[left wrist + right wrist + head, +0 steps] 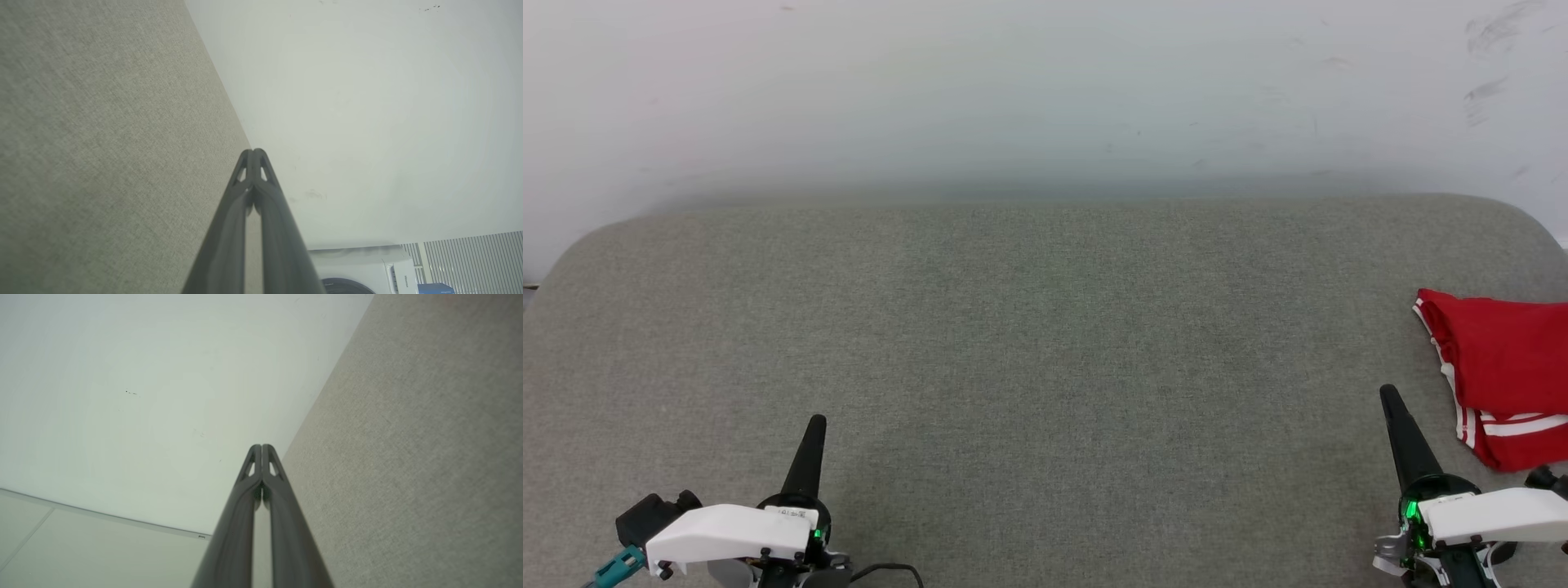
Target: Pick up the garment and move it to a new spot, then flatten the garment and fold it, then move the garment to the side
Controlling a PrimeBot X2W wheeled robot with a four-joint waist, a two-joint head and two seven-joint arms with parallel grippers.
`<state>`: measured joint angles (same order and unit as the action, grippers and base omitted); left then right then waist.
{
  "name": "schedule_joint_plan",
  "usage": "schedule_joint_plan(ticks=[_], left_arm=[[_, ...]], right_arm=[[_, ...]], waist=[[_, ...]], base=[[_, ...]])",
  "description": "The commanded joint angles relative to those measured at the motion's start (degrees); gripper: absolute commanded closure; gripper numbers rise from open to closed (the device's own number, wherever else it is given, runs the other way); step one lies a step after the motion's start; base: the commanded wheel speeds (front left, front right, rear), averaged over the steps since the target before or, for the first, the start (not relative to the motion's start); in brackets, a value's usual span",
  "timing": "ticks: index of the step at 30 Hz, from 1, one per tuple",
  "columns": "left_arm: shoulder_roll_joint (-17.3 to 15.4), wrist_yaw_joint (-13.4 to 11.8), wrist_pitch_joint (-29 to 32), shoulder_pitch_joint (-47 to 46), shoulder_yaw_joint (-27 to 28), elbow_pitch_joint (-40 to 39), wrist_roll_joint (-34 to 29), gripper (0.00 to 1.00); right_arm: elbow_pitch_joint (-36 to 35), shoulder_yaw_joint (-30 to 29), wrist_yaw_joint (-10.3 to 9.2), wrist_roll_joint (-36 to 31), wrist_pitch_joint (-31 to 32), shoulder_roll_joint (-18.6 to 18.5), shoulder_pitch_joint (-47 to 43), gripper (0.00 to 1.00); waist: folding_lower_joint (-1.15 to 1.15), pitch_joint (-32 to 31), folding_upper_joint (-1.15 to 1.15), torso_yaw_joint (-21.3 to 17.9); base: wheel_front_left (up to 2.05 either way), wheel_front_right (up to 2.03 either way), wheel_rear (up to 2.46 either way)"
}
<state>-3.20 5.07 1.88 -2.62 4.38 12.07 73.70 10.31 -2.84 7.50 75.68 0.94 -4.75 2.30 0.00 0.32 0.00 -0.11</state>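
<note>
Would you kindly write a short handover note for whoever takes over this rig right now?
Left gripper: fingers shut, empty, at the near left of the grey padded surface.
Right gripper: fingers shut, empty, at the near right, beside the garment, with its fingers apart from it.
The garment lies in a compact fold at the surface's right edge, partly cut off in the head view.
Done, by the look of it: folded and moved aside.
Left: apparently nothing; check the fold's hidden part.

A small brand mark [404,278] on the white washing machine [367,265], below and right of the left claw [253,152], appeared to read "Hisense". The sticker [792,514] behind that claw's fingers was too small to read.
</note>
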Motion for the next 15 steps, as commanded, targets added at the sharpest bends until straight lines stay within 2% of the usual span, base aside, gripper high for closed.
schedule_joint_plan(ticks=[1,15], left_arm=[[0.0,0.4,0.4,-1.1,0.4,-0.1,1.2,1.00],[0.1,1.2,2.1,-2.3,1.1,0.8,8.1,1.00]], right_arm=[[0.0,-0.1,0.00,1.2,0.2,-0.1,1.2,1.00],[1.5,-0.8,-0.01,8.1,1.7,0.1,2.4,1.00]], waist=[[0.00,0.0,0.00,0.0],[0.00,-0.1,0.00,0.0]], base=[[0.00,0.00,0.00],[0.00,0.00,0.00]])
